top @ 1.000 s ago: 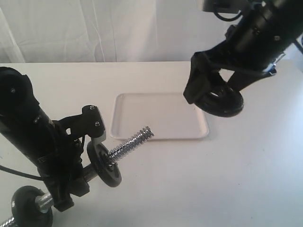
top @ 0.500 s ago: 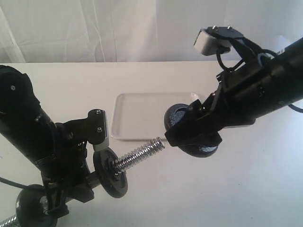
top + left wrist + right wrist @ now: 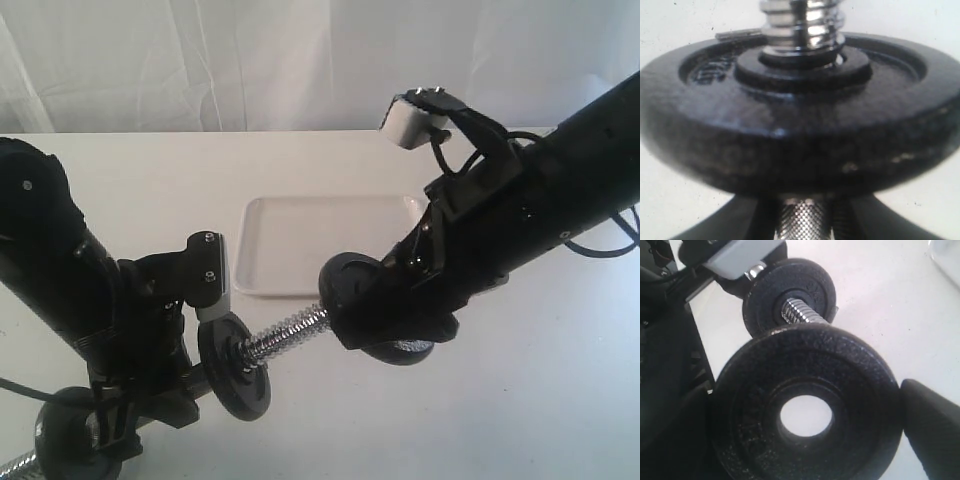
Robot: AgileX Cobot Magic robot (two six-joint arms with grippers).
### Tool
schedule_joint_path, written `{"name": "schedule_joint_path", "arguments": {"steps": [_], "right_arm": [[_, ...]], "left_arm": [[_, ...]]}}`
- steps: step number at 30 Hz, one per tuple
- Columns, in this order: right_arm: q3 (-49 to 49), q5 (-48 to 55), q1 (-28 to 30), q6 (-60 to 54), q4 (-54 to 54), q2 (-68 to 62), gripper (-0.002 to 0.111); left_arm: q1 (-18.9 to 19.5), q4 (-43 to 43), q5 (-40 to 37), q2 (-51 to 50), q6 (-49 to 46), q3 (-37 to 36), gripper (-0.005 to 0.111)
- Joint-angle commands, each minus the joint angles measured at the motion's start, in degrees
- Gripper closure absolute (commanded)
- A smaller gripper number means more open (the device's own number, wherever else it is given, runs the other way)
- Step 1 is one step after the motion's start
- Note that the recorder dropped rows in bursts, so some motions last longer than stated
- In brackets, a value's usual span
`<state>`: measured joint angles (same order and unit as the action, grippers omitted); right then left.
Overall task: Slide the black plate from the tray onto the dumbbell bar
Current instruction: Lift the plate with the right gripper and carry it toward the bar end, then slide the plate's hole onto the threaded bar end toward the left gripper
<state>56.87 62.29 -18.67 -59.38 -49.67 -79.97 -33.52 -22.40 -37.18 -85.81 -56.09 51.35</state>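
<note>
Right gripper (image 3: 807, 420): its 2 fingers pinch a small, round, flat black plate (image 3: 840, 365) of iron by the rim. 2 fingers lie against the plate's edge in the right wrist view. The black plate is held in the air, off the shallow white rectangular tray (image 3: 300, 235), which lies behind it on the white table (image 3: 520, 420).

The plate's face is turned toward the free threaded end of the short, shiny chrome steel dumbbell bar (image 3: 285, 332). In the exterior view the plate sits right at the bar's tip. In the right wrist view the centre hole shows only table through it, and the threaded tip lies outside the rim, not in the hole. Whether tip and plate touch cannot be told.

Left gripper (image 3: 802, 231): its fingers are closed on the bar's knurled middle, holding the bar tilted with the free end higher. A second black disc (image 3: 800, 130) of the same kind is seated on the thread just beside this gripper. A third black disc (image 3: 62, 447) sits at the bar's lower end.
</note>
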Motion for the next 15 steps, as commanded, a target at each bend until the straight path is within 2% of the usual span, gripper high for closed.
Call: {"name": "schedule_joint_path", "arguments": {"steps": [1, 4, 7, 9, 15], "right_arm": [[0.9, 0.0, 2.6, 1.2, -2.8, 0.1, 0.108], [0.9, 1.2, 5.4, 0.5, -7.7, -2.1, 0.108], [0.9, 7.7, 7.5, -4.8, -15.3, -5.2, 0.108], [0.9, 7.7, 8.7, -7.8, -19.7, -7.6, 0.108], [0.9, 7.7, 10.2, -7.9, -21.4, -11.9, 0.108]], "left_arm": [[-0.4, -5.5, -0.4, 2.3, -1.4, 1.4, 0.107], [-0.4, -5.9, -0.5, 2.3, -1.4, 1.4, 0.107], [-0.4, -5.9, -0.5, 2.3, -1.4, 1.4, 0.107], [-0.4, -5.9, -0.5, 2.3, -1.4, 1.4, 0.107], [-0.4, -6.4, -0.5, 2.3, -1.2, 1.4, 0.107]]}}
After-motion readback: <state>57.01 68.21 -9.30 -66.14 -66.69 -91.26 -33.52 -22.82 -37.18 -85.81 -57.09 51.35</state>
